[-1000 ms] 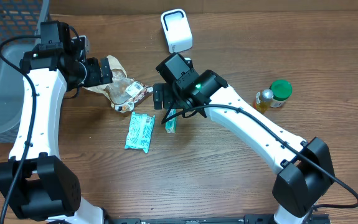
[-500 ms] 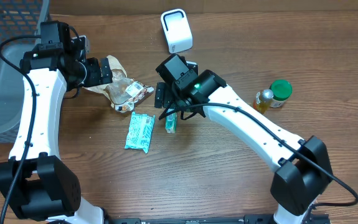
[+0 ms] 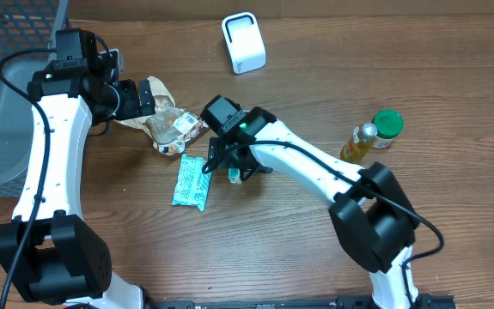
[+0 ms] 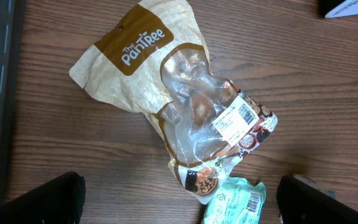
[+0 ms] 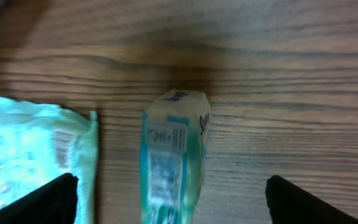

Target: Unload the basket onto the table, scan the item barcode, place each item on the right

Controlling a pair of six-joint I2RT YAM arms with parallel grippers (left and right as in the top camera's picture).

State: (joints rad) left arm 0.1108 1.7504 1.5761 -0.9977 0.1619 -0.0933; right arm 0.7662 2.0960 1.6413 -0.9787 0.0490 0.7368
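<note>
On table, overhead: we see right gripper (image 3: pixel 232 165) over small teal pouch (image 3: pixel 235 175), beside larger teal packet (image 3: pixel 192 182); white scanner (image 3: pixel 244 42) well apart. Left gripper (image 3: pixel 154 101) over brown snack bag (image 3: pixel 173 124). Left wrist: our fingers (image 4: pixel 48 199) spread wide, bag not gripped. Right wrist: fingers (image 5: pixel 42 202) spread, pouch lying between them, untouched.

In the right wrist view the small teal packet (image 5: pixel 174 158) is blurred, its print unreadable, its lower end cut by the bottom edge. From overhead the right arm (image 3: pixel 302 163) hides most of it.
</note>
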